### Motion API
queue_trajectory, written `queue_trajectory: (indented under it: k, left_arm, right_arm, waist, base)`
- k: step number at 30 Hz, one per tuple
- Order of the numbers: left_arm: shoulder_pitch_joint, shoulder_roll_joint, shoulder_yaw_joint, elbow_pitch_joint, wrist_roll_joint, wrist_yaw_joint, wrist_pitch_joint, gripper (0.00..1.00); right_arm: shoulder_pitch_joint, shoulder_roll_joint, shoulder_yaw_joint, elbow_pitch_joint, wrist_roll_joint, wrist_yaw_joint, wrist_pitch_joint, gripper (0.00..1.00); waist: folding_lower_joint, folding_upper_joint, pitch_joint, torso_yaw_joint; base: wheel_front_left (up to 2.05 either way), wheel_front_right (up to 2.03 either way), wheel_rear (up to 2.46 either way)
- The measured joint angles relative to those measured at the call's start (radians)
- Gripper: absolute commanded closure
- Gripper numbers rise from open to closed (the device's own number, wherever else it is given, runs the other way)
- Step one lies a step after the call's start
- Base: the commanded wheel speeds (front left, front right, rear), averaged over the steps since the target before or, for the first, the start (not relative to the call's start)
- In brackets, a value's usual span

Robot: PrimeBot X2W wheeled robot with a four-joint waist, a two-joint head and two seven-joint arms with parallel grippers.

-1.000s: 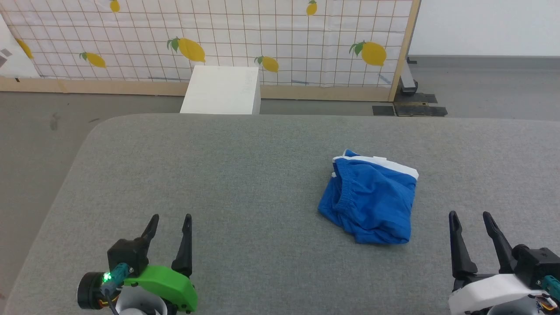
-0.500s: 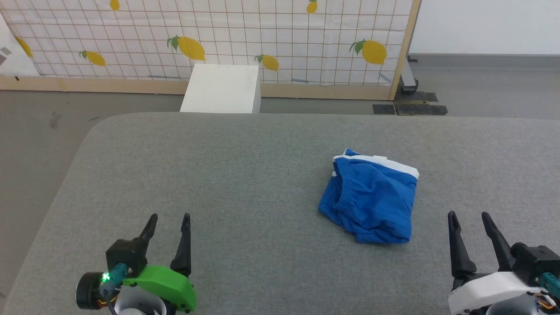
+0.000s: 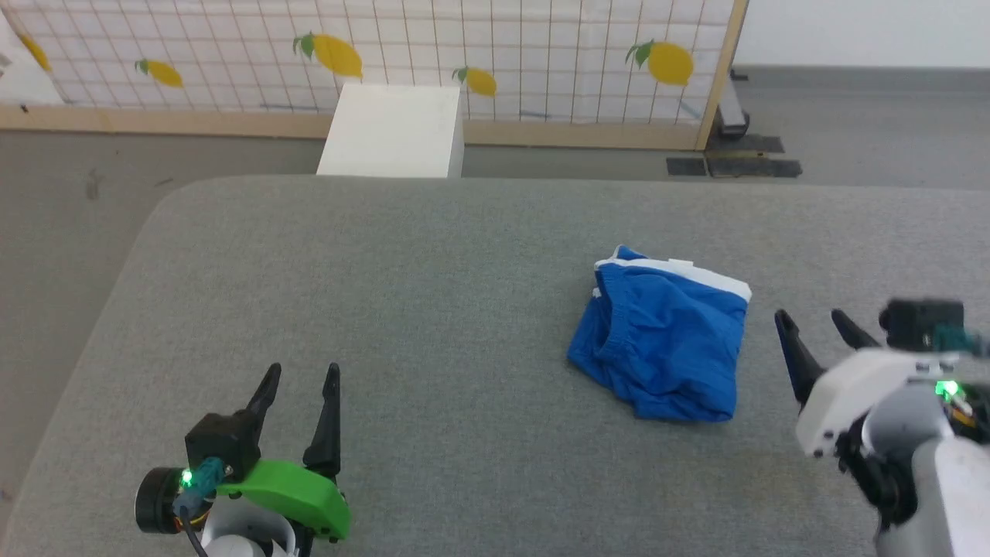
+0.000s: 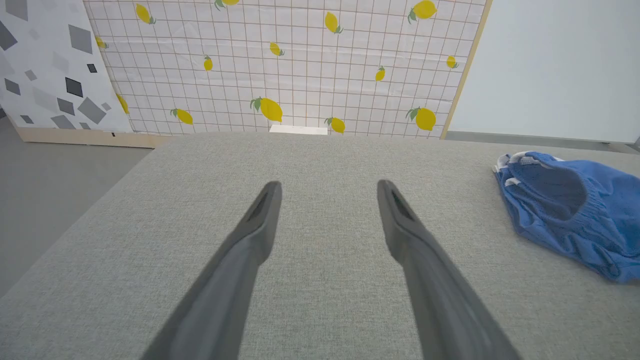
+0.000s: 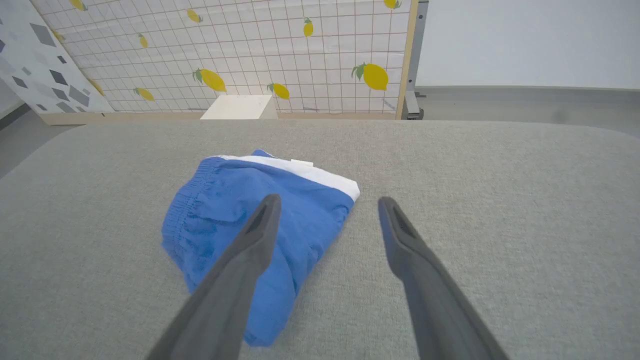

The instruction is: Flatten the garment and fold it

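Observation:
The garment (image 3: 663, 344), bright blue shorts with a white band along the far edge, lies bunched on the grey padded table (image 3: 402, 309), right of centre. It also shows at the right of the left wrist view as the garment (image 4: 565, 210) and in the right wrist view as the garment (image 5: 260, 210). My right gripper (image 3: 812, 325) is open, raised just right of the shorts, holding nothing; in its own view the right gripper (image 5: 325, 200) has its left finger over the cloth's right edge. My left gripper (image 3: 302, 375) stands open near the front left, well away from the shorts.
A white box (image 3: 394, 131) stands on the floor beyond the table's far edge. Behind it runs a lemon-print grid panel (image 3: 464, 54) with a wooden frame. The table's rounded left corner (image 3: 166, 209) drops to grey floor. Dark floor plates (image 3: 735, 164) lie at the back right.
My right gripper has moved forward, now beside the shorts' right edge. The head camera has tilted down slightly. The left gripper and the shorts have stayed put.

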Motion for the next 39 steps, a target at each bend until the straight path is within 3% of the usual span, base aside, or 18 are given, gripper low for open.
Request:
queue_trajectory:
  k: [4, 11, 26, 27, 28, 30, 39]
  left_arm:
    - [-0.018, 0.001, -0.005, -0.008, -0.003, 0.0, -0.007, 0.0]
    - [-0.079, 0.001, -0.012, -0.007, -0.004, -0.003, -0.022, 0.0]
    - [-0.138, -0.007, -0.023, 0.021, -0.006, -0.011, -0.046, 0.0]
    - [-0.14, -0.007, -0.023, 0.022, -0.007, -0.011, -0.048, 0.0]
    - [-0.14, -0.007, -0.023, 0.023, -0.01, -0.011, -0.048, 0.0]
    - [-0.14, -0.006, -0.024, 0.026, -0.015, -0.011, -0.048, 0.0]
    - [-0.138, -0.005, -0.027, 0.041, -0.025, -0.011, -0.049, 0.0]
  right_arm:
    - [-0.108, -0.032, 0.008, 0.07, 0.0, 0.0, 0.224, 0.0]
    - [-0.274, -0.039, -0.004, 0.197, -0.052, 0.0, 0.502, 0.0]
    - [-0.303, -0.028, 0.01, 0.272, -0.088, 0.0, 0.549, 0.0]
    - [-0.305, -0.031, 0.014, 0.272, -0.086, 0.0, 0.549, 0.05]
    - [-0.305, -0.033, 0.017, 0.273, -0.083, 0.0, 0.549, 0.62]
    - [-0.305, -0.039, 0.025, 0.276, -0.076, 0.0, 0.537, 1.0]
    - [-0.293, -0.066, 0.083, 0.27, -0.038, 0.0, 0.447, 1.0]
  waist:
    - [0.0001, 0.0, 0.032, 0.014]
    - [0.0001, 0.0, 0.128, 0.061]
    - [0.0001, 0.0, 0.241, 0.126]
    - [0.0001, 0.0, 0.242, 0.127]
    - [0.0001, 0.0, 0.242, 0.126]
    - [0.0001, 0.0, 0.24, 0.124]
    - [0.0001, 0.0, 0.203, 0.112]
  base:
    - [0.0, 0.0, 0.0]
    - [0.0, 0.0, 0.0]
    - [0.0, 0.0, 0.0]
    - [0.0, 0.0, 0.0]
    - [0.0, 0.0, 0.0]
    - [0.0, 0.0, 0.0]
    - [0.0, 0.0, 0.0]
